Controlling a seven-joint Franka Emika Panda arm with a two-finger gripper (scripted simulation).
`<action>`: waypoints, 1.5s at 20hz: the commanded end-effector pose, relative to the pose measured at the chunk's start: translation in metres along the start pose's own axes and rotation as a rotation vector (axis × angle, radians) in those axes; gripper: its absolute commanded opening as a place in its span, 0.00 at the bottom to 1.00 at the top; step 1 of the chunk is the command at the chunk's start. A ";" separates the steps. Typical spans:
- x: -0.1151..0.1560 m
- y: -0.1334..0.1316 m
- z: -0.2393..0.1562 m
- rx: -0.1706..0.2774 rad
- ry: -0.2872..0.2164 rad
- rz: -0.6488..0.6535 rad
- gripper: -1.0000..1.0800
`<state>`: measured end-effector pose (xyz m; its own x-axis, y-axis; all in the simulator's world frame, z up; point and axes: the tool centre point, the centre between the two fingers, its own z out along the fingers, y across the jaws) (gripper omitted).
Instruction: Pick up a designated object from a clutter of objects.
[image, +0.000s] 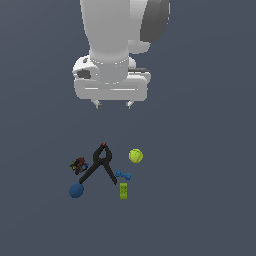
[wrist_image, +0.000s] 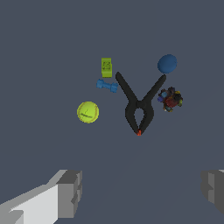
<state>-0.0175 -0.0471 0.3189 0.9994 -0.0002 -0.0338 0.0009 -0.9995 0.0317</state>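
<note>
**Dark blue ball lies at the edge of the clutter, gripper open above it**

You are looking at a small dark blue ball resting on a plain grey floor. It sits at the outer edge of the group of small things, on the exterior view's left and nearest that view's lower edge. One long handle of a black clamp ends just beside the ball; whether the two touch cannot be told. The clamp lies flat with its two handles spread in a V and its orange tip pointing away from the ball.

Near the same handle, further along it, lies a dark multicoloured toy. On the clamp's other side are a small bright blue bone-shaped piece just beside the second handle, a green block next to that piece, and a yellow-green tennis ball a little apart from the rest.

The gripper hangs well above the clutter on the white arm. Its two fingers are spread wide with nothing between them, and they touch none of the things below.
</note>
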 end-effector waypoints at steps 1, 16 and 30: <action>0.001 0.000 0.001 0.000 -0.001 0.000 0.96; 0.055 0.027 0.028 0.017 0.004 0.074 0.96; 0.139 0.086 0.107 0.034 0.015 0.209 0.96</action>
<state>0.1106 -0.1289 0.2203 0.9811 -0.1930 -0.0169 -0.1929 -0.9812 0.0041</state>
